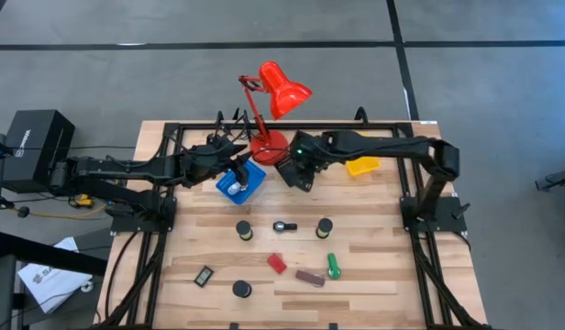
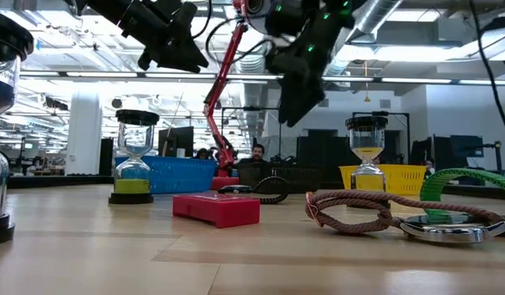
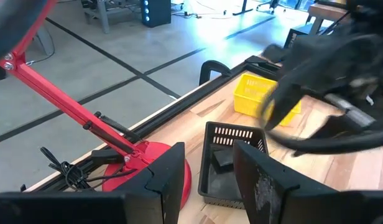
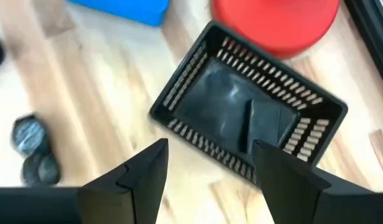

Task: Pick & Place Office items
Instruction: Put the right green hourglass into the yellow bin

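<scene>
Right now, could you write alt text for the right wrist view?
The right gripper, fingers open and empty, hovers above a black slotted tray holding a small dark rectangular item. The red lamp base sits beyond it on the wooden table.

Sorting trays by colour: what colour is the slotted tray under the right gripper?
Black tray, clearest in the right wrist view.

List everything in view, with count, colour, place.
lamp: 1, red, table's back edge
blue tray: 1, left of lamp base
black tray: 1, right of lamp base
yellow tray: 1, back right
hourglasses: 3, black-capped, mid and front
watch: 1, black, centre
block: 1, red, front centre
watch: 1, brown, beside block
watch: 1, green, beside brown watch
rectangle: 1, black, front left
left gripper: open, over blue tray
right gripper: open, over black tray
</scene>
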Tool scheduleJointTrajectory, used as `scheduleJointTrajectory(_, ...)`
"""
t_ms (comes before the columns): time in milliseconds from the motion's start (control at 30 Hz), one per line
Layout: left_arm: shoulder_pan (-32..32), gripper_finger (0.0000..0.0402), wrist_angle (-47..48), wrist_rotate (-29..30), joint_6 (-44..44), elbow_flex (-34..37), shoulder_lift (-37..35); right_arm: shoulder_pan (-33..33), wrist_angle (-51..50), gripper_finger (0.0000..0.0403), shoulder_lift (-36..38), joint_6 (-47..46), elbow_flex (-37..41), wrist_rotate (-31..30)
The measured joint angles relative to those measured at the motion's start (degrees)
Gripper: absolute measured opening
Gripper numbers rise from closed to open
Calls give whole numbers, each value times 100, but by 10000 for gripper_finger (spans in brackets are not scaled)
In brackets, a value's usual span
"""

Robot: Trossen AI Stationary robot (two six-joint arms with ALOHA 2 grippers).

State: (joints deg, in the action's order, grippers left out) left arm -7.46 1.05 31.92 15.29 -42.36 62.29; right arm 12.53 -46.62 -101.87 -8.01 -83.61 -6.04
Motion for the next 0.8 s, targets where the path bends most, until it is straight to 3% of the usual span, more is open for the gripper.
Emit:
scheduleJointTrajectory(633,4,131,17,-31,11,1,1,-1610,-371,223,1676,-1210,1324,-4)
scheduleJointTrajectory(800,4,131,19,-31,13,1,1,-1888,-353,219,2231,-1753,1818,-606)
